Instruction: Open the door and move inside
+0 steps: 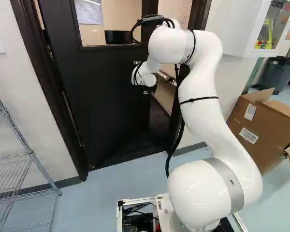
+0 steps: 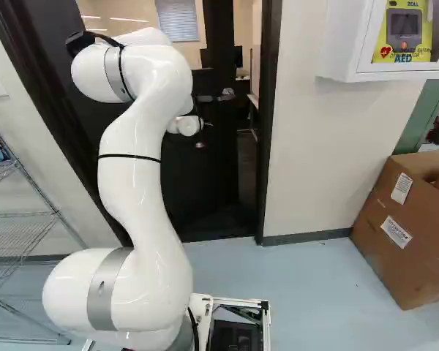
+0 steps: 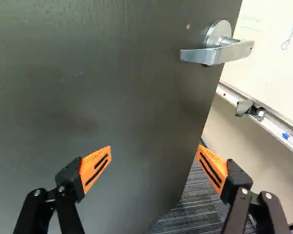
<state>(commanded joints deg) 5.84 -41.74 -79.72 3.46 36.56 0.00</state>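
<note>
The pale blue floor (image 1: 106,186) spreads ahead of me. Along its left edge I see a wire rack (image 1: 31,154) standing; toward its right side stands an open cardboard box (image 2: 406,245), with a grey bin (image 1: 277,76) beyond.

the dark door (image 1: 106,101) stands ajar beyond the white arm (image 1: 201,99), a cardboard box (image 1: 261,126) to its right.

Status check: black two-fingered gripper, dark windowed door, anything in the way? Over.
Gripper open, holding nothing. Door ajar, silver lever handle ungripped. In the way: the door itself, partly across the dark-framed doorway.
</note>
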